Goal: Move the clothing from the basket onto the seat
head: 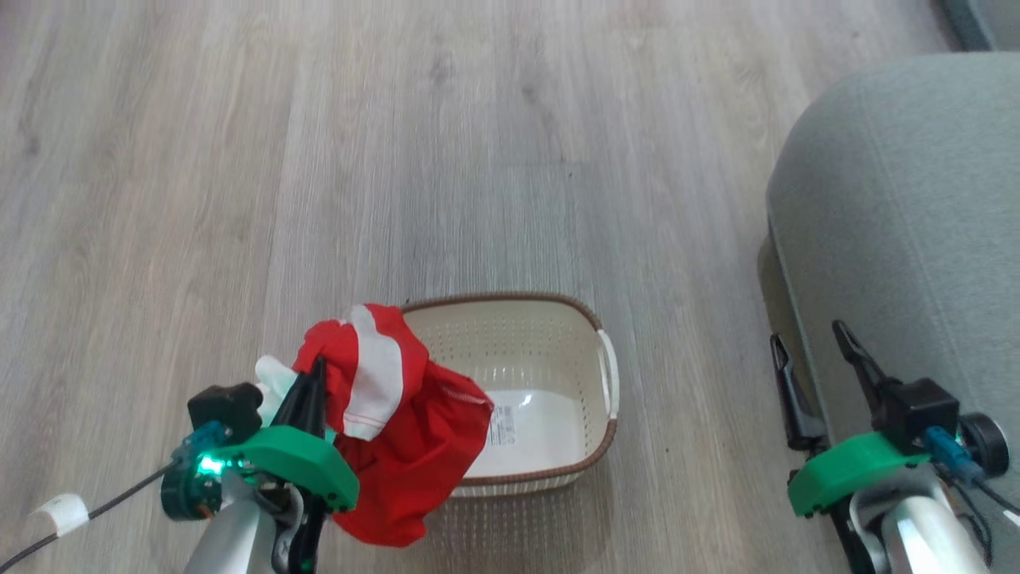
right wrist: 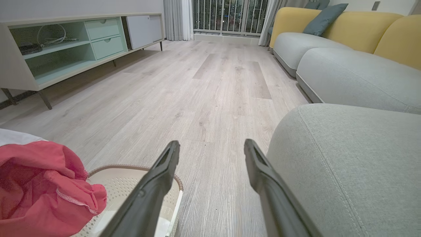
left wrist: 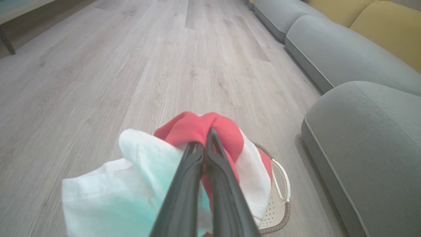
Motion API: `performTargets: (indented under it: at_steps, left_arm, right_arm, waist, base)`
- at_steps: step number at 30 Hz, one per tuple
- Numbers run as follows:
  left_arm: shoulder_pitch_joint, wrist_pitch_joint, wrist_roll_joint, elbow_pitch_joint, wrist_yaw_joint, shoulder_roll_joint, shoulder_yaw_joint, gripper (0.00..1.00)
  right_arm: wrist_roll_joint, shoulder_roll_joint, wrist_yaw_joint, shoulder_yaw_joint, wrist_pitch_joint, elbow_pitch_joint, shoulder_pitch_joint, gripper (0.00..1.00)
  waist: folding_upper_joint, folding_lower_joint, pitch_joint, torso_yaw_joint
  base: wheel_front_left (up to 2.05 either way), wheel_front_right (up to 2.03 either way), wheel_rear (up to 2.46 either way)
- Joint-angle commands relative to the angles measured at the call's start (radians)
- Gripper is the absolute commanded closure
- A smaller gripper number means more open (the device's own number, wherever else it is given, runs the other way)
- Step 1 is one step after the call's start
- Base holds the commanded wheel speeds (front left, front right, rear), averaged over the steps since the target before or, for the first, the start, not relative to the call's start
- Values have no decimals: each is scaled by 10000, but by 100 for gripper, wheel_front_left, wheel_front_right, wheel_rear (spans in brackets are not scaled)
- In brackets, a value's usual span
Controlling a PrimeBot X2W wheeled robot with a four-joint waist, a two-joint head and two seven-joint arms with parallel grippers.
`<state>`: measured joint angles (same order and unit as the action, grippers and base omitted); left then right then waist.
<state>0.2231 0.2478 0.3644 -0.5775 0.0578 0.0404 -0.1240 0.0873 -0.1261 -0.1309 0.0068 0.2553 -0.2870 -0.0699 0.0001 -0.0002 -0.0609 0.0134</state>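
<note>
My left gripper (head: 315, 368) is shut on the clothing (head: 398, 430), a red bundle with white bands that hangs over the left end of the basket (head: 586, 315). The left wrist view has both dark fingers pressed together into the clothing (left wrist: 197, 126), with the basket (left wrist: 279, 210) below it. The cream basket with a brown rim stands on the floor, its base bare with a small label. At the right lies the grey-green seat (head: 900, 207). Beside its edge my right gripper (head: 809, 339) stands open with nothing in it. Its wrist view looks past the basket (right wrist: 131, 174) and clothing (right wrist: 42, 184) to the seat (right wrist: 345, 158).
Pale wood floor (head: 319, 159) stretches all round the basket. More grey seat sections with yellow backs (right wrist: 345, 29) line the right side. A low cabinet with shelves and drawers (right wrist: 65, 46) stands along the far left wall.
</note>
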Motion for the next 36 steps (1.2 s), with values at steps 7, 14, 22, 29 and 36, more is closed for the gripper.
performTargets:
  at_steps: [7,14,22,29,36]
  left_arm:
    - [178,139,86,476,-85,242,378,100]
    - [274,119,47,764,-49,264,211,100]
    - [272,-18,46,1091,-111,323,88,100]
    - [273,-86,95,1232,-116,345,15,100]
    - [296,-112,128,1310,-105,352,-104,100]
  right_arm:
    - [-113,-131,2,388,65,151,44,0]
    - [-120,-193,2,425,65,71,59,0]
    - [-135,-202,2,474,65,52,0,0]
    - [-132,-186,2,532,65,41,-75,0]
    - [-101,-178,2,783,65,-20,-199,0]
  waist:
    - [-1,2,417,246]
    - [-1,2,576,287]
    - [-1,2,569,259]
    - [-1,2,500,253]
    - [-1,2,430,304]
  base:
    - [0,0,0]
    - [0,0,0]
    - [0,0,0]
    - [0,0,0]
    - [0,0,0]
